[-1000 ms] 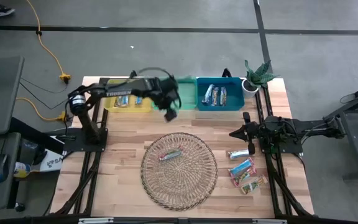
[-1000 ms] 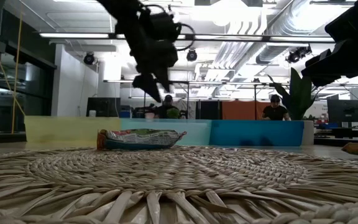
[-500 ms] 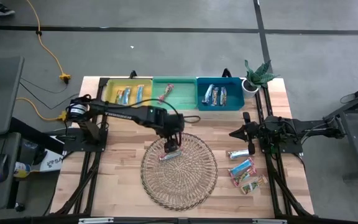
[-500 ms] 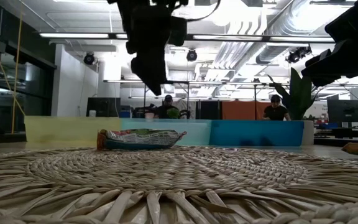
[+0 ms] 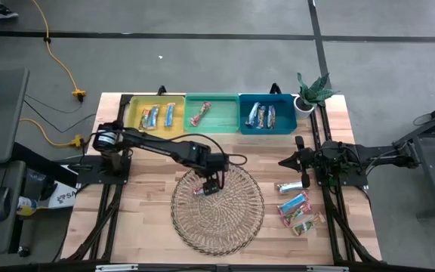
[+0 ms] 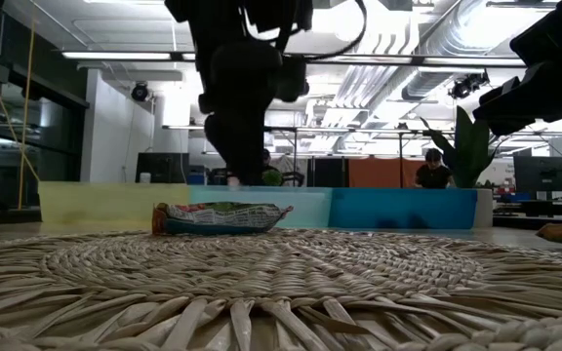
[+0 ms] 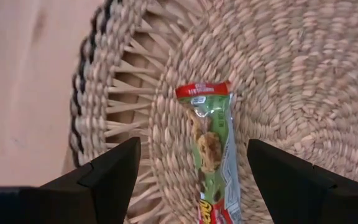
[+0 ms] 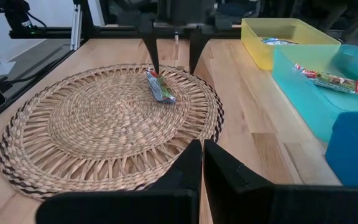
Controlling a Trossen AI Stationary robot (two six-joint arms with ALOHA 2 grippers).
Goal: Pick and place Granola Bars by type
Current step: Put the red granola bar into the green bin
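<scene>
One red and green wrapped granola bar (image 7: 211, 152) lies flat on the round wicker tray (image 5: 229, 219), near its far-left part. My left gripper (image 7: 191, 180) hangs open just above this bar (image 8: 161, 87), one finger on each side, touching nothing. In the low view the left gripper (image 6: 232, 146) stands over the bar (image 6: 220, 216). My right gripper (image 8: 202, 163) is shut and waits at the table's right side (image 5: 299, 162). Four more bars (image 5: 293, 204) lie on the table right of the tray. Other bars lie in the bins.
Along the far edge stand a yellow bin (image 5: 155, 125), a green bin (image 5: 211, 125) with one red bar, and a blue bin (image 5: 266, 127) with bars. A potted plant (image 5: 312, 92) sits at the far right corner. Bare wood lies left of the tray.
My left gripper has swung from over the green bin toward the table's near edge and come down over the tray. It now hangs low above the bar. The bar has not moved.
</scene>
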